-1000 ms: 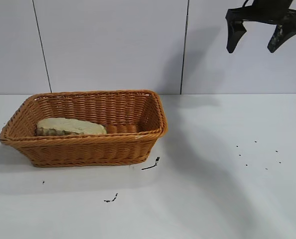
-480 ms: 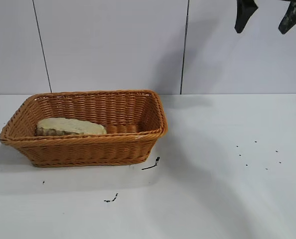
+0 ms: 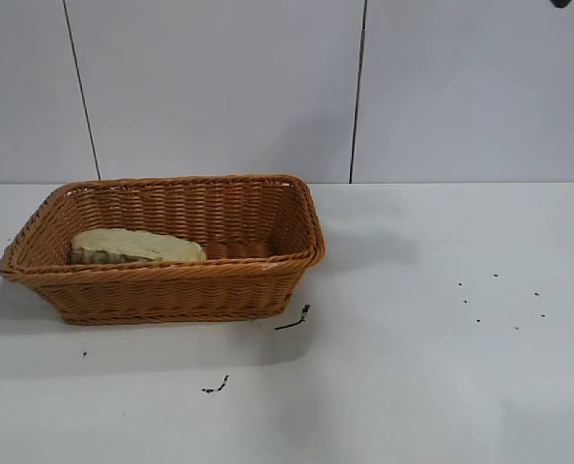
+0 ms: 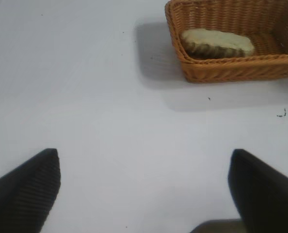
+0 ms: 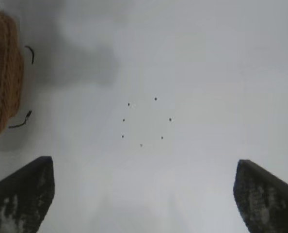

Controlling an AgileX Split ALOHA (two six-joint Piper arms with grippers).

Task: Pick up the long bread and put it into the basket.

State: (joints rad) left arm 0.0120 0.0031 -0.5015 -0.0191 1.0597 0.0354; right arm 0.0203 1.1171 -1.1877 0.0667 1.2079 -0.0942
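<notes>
My right gripper (image 5: pixel 143 194) has its two dark fingers (image 5: pixel 23 194) spread very wide, and nothing is between them. It hangs high above the right side of the white table (image 3: pixel 432 387), looking down on a little ring of tiny black dots (image 5: pixel 144 121) on the table top. In the outside view I can only see a small dark bit of it at the top right corner.

My left gripper (image 4: pixel 144 194) is parked over the bare table, well away from everything. Its two black fingers (image 4: pixel 25 187) are also spread wide, and they hold nothing.

The rectangular orange-brown woven wicker basket (image 3: pixel 171 290) sits on the left side of the table, a bit toward the far wall. The long bread (image 3: pixel 137 246), a pale tan lumpy loaf, lies flat on the bottom of the basket. It is in the left part, close to the near wall, and the right part of the basket floor is bare.

A small black curly scrap (image 3: pixel 294 319) lies on the table just beside the basket's near right corner. Another small black scrap (image 3: pixel 215 387) lies a little nearer to me.
</notes>
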